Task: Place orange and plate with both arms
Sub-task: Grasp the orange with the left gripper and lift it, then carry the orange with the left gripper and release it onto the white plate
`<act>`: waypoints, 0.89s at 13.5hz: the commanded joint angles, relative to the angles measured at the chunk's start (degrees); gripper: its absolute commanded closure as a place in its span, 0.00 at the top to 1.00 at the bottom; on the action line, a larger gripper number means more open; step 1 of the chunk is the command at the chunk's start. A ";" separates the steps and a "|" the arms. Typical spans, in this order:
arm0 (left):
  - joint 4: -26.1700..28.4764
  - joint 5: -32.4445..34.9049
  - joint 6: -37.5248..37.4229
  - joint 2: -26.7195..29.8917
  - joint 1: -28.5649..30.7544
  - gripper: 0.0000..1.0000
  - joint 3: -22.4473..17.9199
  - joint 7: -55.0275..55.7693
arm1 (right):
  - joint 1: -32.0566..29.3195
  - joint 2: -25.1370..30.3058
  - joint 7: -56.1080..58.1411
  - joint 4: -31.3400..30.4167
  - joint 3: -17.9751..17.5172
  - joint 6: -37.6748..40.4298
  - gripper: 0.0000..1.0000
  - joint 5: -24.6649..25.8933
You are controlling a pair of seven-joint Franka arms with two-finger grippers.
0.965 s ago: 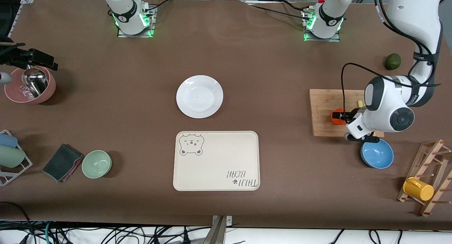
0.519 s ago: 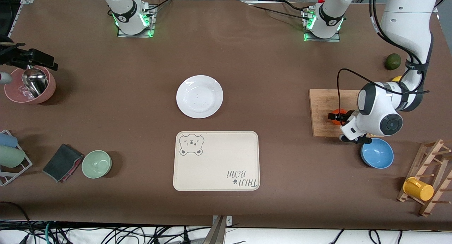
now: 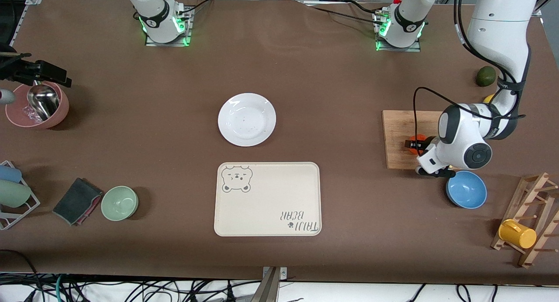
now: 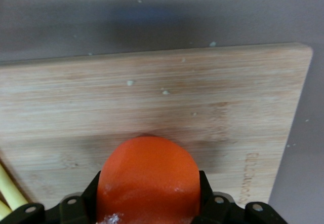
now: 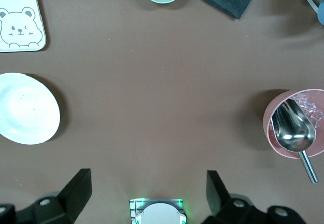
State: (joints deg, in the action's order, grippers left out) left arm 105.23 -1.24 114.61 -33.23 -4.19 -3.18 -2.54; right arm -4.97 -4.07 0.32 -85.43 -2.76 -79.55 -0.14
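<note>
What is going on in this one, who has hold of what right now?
The left pincer has shut on the orange, which sits on the wooden cutting board toward the left arm's end of the table. The right pincer hangs open above the table near its own base, and that arm waits. The plate lies untouched in the middle of the table, with the bear-print tray nearer to the front camera. Neither item has been placed yet.

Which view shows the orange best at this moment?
The left wrist view: the orange is at the bottom centre of the frame, clamped in the left hand over the wooden cutting board. The front view shows only a sliver. The right wrist view shows none.
</note>
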 commanded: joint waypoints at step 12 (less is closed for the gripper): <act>-27.26 -17.56 -3.18 -9.57 -35.08 0.13 1.42 42.51 | -0.13 -0.41 0.03 1.24 0.04 1.16 1.00 -0.92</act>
State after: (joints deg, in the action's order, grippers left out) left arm 83.93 -16.45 110.78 -38.56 -35.68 -0.64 36.98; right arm -4.96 -4.07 0.32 -85.43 -2.76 -79.52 -0.17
